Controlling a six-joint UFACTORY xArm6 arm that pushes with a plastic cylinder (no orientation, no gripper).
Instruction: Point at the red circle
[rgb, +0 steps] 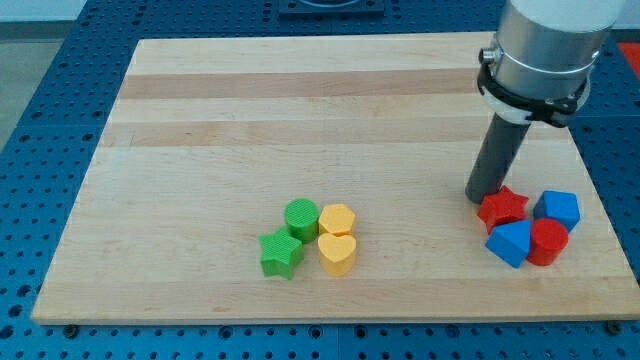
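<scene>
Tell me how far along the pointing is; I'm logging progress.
Done: my tip has reached the red-and-blue cluster at the view's right. In hand: it sits against the red star, on its left side. Left: the red circle lies beyond the star, toward the view's bottom right, so the tip must get round to it.

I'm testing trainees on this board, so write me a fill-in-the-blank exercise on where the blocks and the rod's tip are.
1. My tip rests at the upper left edge of the red ____.
2. The red circle sits directly below the blue ____ in the view.
3. The green circle lies left of the yellow ____.
4. The yellow heart lies right of the ____ star.

Missing words: star; pentagon; hexagon; green
</scene>
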